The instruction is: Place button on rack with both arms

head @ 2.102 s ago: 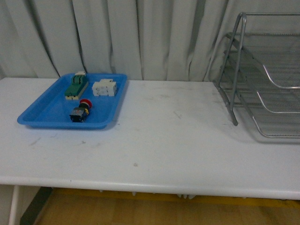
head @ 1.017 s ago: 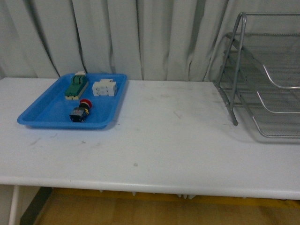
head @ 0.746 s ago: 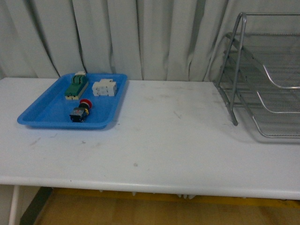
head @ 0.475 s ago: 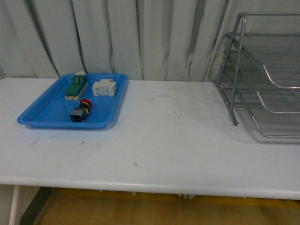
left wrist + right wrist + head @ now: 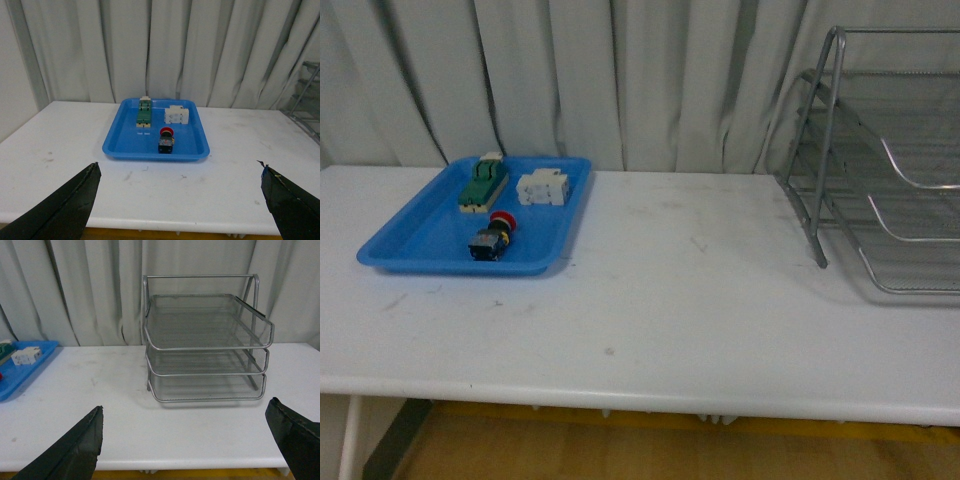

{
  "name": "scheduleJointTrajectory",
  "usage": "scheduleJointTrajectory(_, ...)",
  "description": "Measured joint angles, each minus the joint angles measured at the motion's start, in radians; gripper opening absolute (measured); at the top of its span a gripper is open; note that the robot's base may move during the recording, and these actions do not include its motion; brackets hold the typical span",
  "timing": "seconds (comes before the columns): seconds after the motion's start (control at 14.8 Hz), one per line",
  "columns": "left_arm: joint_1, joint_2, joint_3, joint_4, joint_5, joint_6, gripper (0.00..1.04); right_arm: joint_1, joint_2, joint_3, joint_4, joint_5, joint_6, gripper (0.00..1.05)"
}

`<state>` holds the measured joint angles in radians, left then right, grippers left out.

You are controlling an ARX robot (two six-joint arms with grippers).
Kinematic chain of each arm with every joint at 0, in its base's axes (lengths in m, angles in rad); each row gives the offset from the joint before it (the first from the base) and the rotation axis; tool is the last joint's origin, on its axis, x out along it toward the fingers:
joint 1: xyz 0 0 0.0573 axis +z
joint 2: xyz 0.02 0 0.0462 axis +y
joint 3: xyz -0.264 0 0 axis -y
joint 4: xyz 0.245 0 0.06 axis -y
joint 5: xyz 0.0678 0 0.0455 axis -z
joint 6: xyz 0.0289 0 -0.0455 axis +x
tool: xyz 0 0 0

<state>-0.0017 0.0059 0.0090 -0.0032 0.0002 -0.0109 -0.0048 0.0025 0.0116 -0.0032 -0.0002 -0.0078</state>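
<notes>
Left gripper (image 5: 178, 170) and right gripper (image 5: 185, 407): jaws wide, holding nothing, both well back from the things. Worktop (image 5: 670, 310) between tray and rack. Button (image 5: 493, 238) lies in the blue tray (image 5: 390, 255), front part, left side. Rack (image 5: 880, 170) far right, well apart from the button. Judged: task not begun; pickup, probable handover and placement all left.

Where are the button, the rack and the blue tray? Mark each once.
button (image 5: 165, 142), left wrist view, black body below the red cap.
rack (image 5: 200, 320), right wrist view, top tier mesh.
blue tray (image 5: 420, 235), front view, bare floor.
</notes>
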Motion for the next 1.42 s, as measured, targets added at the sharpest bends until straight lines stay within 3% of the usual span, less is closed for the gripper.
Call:
scheduleJointTrajectory(0.07,0.0,0.0,0.0,0.0,0.0,0.0,0.98,0.0,0.0,0.0,0.0,0.0,0.0,0.98)
scheduleJointTrajectory(0.14,0.0,0.0,0.0,0.0,0.0,0.0,0.98,0.049,0.048,0.006,-0.006,0.124,0.042,0.98)
scheduleJointTrajectory(0.27,0.0,0.0,0.0,0.001,0.001,0.0,0.98,0.021,0.203,0.023,0.116,0.197,0.076,0.98)
scheduleJointTrajectory(0.34,0.0,0.0,0.0,0.0,0.0,0.0,0.98,-0.042,0.335,0.045,0.251,0.179,0.094,0.98)
scheduleJointTrajectory(0.47,0.0,0.0,0.0,0.0,0.0,0.0,0.98,-0.17,0.719,0.192,0.597,0.022,0.117,0.98)
scheduleJointTrajectory(0.68,0.0,0.0,0.0,0.0,0.0,0.0,0.98,-0.303,1.086,0.41,0.844,-0.155,0.226,0.98)
scheduleJointTrajectory(0.88,0.0,0.0,0.0,0.0,0.0,0.0,0.98,-0.362,1.317,0.529,1.187,-0.344,0.558,0.98)
scheduleJointTrajectory(0.95,0.0,0.0,0.0,0.0,0.0,0.0,0.98,-0.361,1.392,0.534,1.286,-0.346,0.695,0.98)
scheduleJointTrajectory(1.22,0.0,0.0,0.0,0.0,0.0,0.0,0.98,-0.312,1.708,0.549,1.283,-0.279,1.2,0.98)
scheduleJointTrajectory(1.42,0.0,0.0,0.0,0.0,0.0,0.0,0.98,-0.289,1.865,0.621,1.291,-0.261,1.435,0.98)
